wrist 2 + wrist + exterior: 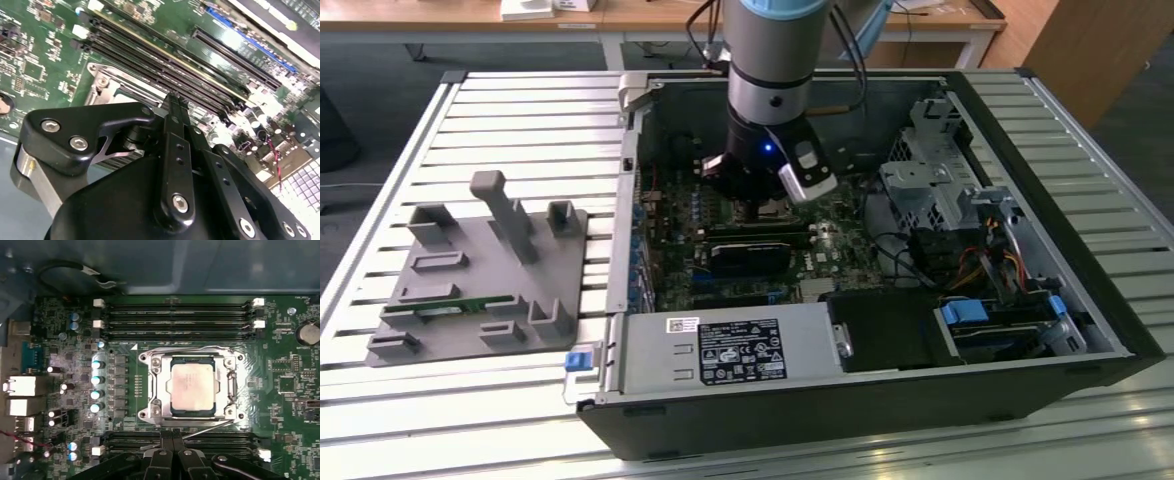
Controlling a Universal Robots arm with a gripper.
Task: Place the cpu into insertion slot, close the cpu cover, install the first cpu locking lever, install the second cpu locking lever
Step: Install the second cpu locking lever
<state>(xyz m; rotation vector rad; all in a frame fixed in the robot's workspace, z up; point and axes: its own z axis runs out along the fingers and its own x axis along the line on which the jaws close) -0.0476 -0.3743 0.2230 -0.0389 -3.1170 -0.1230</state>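
The cpu (194, 385), silver-grey top up, lies in the insertion slot (143, 358) on the green board. The cpu cover (159, 385) lies flat around it as a silver frame. One thin locking lever (185, 348) runs along the socket's edge by the memory slots. The other lever (207, 429) slants away from the opposite edge and reaches my fingertips. My gripper (172, 440) is shut just off that edge, and the rod is not pinched. The shut gripper (176, 100) hangs just off the middle of the socket frame's long edge. In the exterior view the gripper (765, 208) is low inside the case.
Long black memory slots (175, 315) flank the socket, with more (225, 442) beside my fingers. Capacitors (97, 380) and a coin battery (306, 332) stand nearby. The case holds a power supply (727, 350) and drive cage (934, 180). A grey fixture (480, 270) sits on the exterior view's left.
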